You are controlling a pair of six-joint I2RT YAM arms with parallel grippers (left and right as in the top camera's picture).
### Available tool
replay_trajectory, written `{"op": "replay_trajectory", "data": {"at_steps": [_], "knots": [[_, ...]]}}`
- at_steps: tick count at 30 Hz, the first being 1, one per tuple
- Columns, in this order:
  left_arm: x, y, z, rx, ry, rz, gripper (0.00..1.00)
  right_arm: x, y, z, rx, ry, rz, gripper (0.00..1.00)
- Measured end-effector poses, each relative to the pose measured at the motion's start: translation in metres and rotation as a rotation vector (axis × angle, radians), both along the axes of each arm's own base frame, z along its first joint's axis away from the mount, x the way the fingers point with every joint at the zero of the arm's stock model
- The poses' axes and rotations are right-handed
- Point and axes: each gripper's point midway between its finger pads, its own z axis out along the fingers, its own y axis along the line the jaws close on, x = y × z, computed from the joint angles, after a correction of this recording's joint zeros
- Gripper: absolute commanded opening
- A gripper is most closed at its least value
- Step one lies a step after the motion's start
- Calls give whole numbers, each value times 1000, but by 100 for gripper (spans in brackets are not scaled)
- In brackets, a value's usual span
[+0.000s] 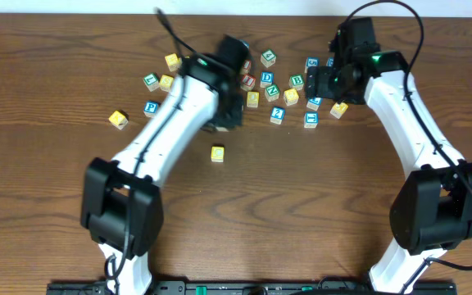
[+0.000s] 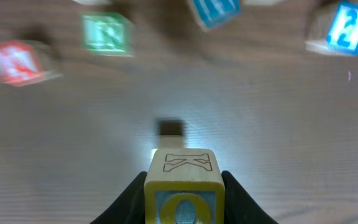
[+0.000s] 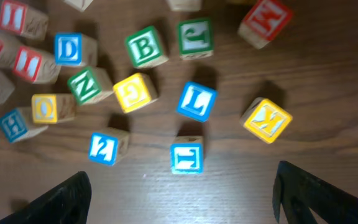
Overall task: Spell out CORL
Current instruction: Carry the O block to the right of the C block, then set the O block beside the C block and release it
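Desk [image 1: 47,205]: dark wood grain. Letter blocks are scattered along the far centre. The top of the left wrist view is blurred.

Left side. Strays lie apart from the heap: a yellow block [image 1: 119,120] furthest left, then a blue block [image 1: 151,108]. Neither letter is readable from overhead. The left arm [image 1: 170,123] reaches to the heap's left edge. The left jaws are closed on the O block [image 2: 182,186], one finger on each side face. Its yellow O faces the camera and an outline drawing is on top. A square shadow on the desk ahead suggests the block hangs clear of the surface. A lone yellow block [image 1: 217,153] sits nearer the robot, well apart from the heap; its letter looks like a C.

Right wrist view, left to right: a blue block [image 3: 14,124] that may be a C (unsure), a spare yellow O [image 3: 45,109], green N [image 3: 86,84], yellow G [image 3: 134,92], then the blue L block [image 3: 196,101]. No R found with certainty. The right jaws are spread wide above this group and hold nothing.

Handling (judgement): small wooden cubes, light, rigid, not fragile, with painted faces likely a little slick. Grip on two opposite flat faces with the jaws square to the cube, or it will twist out.

In the way of the L block: the G is near on its left, and a blue T-like block [image 3: 186,157] lies just beside it on the camera side. The fingers must drop into those gaps. A tilted yellow block [image 3: 267,119] to the right is apart and of less concern.
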Motion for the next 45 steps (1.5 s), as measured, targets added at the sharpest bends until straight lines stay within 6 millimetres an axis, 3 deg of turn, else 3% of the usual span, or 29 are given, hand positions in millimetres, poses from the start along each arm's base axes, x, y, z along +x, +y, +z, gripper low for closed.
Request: {"op": "replay_trajectory", "data": {"at_steps": [5, 15, 28, 33, 45], "knots": [[-29, -25, -48, 12, 36, -52, 22, 3, -16, 0, 1, 1, -36, 90], [-46, -19, -102, 14, 43, -43, 22, 0, -16, -1, 3, 12, -34, 90], [-38, -21, -103, 8, 1, -28, 22, -1, -15, -2, 5, 18, -32, 90], [-37, -20, -103, 13, -4, -13, 37, -2, -15, -2, 8, 20, -31, 90], [-40, -18, -103, 23, 11, -19, 37, -2, -15, -2, 7, 22, -31, 91]]}}
